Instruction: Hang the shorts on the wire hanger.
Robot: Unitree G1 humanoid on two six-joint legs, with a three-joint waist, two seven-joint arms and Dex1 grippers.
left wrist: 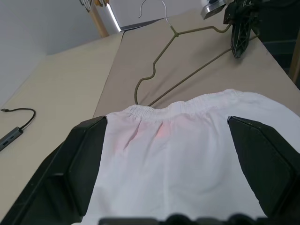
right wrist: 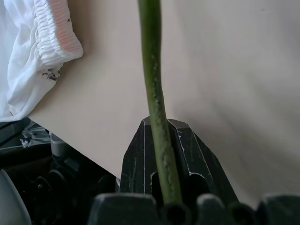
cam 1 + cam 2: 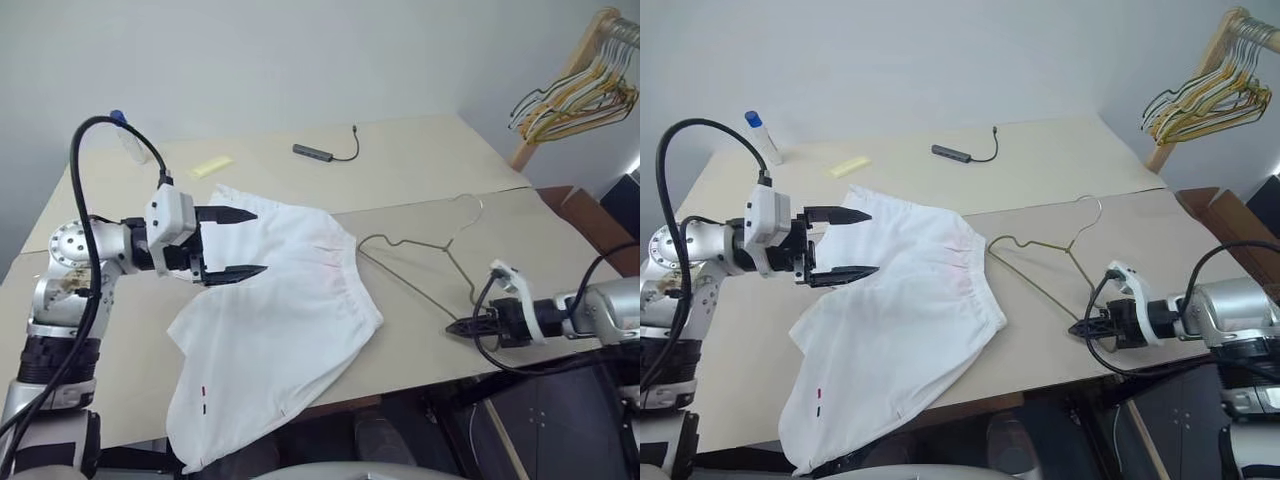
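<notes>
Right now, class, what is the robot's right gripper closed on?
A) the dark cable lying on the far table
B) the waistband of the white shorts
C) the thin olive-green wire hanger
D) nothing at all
C: the right gripper is shut on the wire hanger at its lower corner, and the right wrist view shows the green wire running between its fingers, while the shorts lie apart on the table.

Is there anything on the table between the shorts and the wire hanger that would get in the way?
Nothing visible does. The wire hanger lies right beside the waistband of the shorts, one end reaching the fabric's edge, with bare table around it. The right gripper is shut on the hanger's lower corner.
</notes>
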